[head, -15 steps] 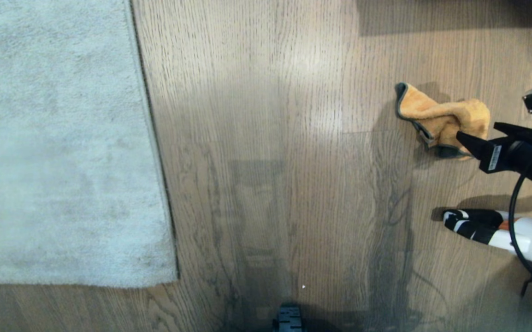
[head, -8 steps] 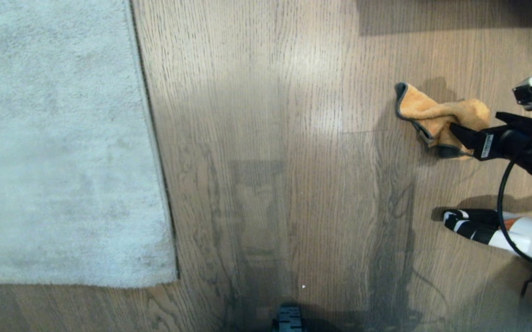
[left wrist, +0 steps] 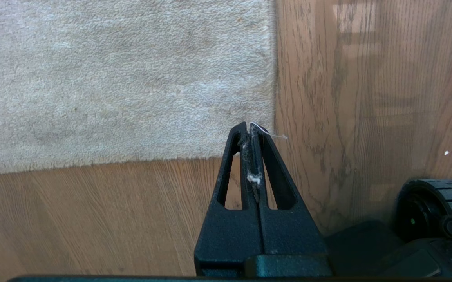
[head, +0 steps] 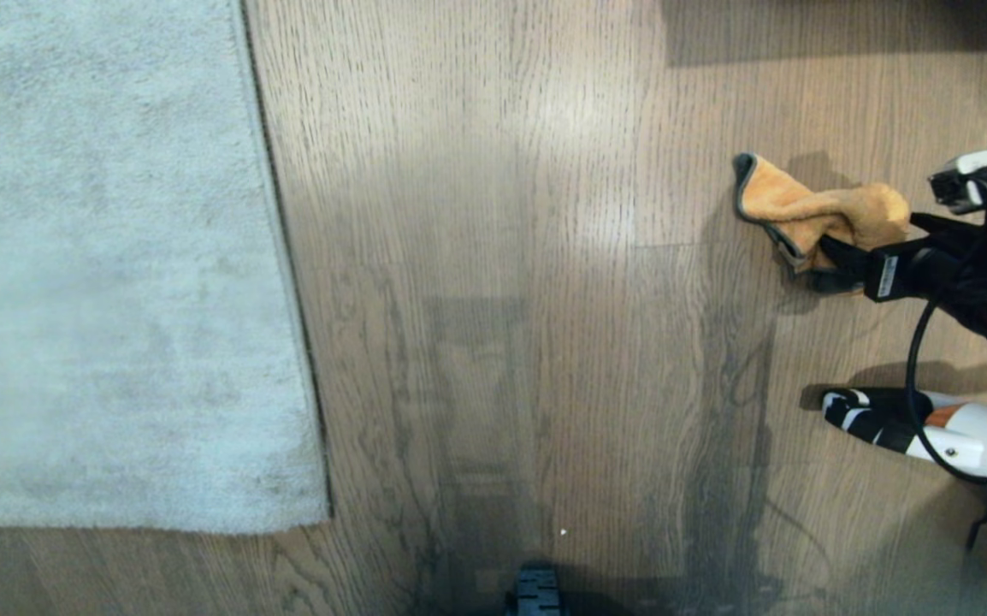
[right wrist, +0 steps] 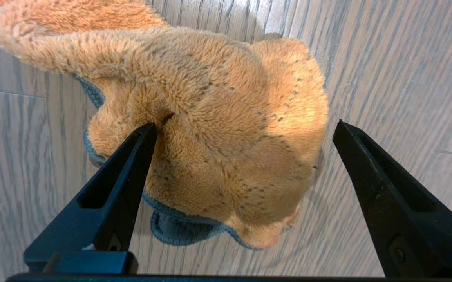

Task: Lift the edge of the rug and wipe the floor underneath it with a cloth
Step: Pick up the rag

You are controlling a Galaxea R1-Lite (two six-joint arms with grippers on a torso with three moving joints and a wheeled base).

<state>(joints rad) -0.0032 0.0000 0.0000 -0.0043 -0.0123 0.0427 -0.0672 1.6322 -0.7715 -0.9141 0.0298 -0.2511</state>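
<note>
Since a second ago the right gripper [head: 844, 248] has pushed farther in over the cloth [head: 810, 214], its wrist camera sliding inward from the picture's edge, and its fingers have spread wider; nothing else in the head view has shifted.

On the left lies the rug [head: 109, 274], flat on the floor [head: 502, 257], its straight rug edge [head: 288, 282] running down to a corner near the bottom of the head view. Nothing has lifted it yet. The left gripper [left wrist: 251, 131] hangs above that corner in its own wrist view, fingers pressed together with wisps of pale lint caught between them and nothing held; it looks parked close to the border it would have to raise.

Across the bare planks in the middle there is only the robot's shadow.

On the right, well apart from the rug, the cloth sits bunched in a soft heap on the wood. The right wrist view shows the open fingers straddling it, one fingertip [right wrist: 145, 135] touching the fuzzy pile and the other standing clear beside the heap. That wide stance suits a crumpled rag: it takes in the whole hump before closing. Picking up the cloth appears to be the step in hand. Just nearer the robot, a black-and-white object [head: 887, 419] lies on the floor.
</note>
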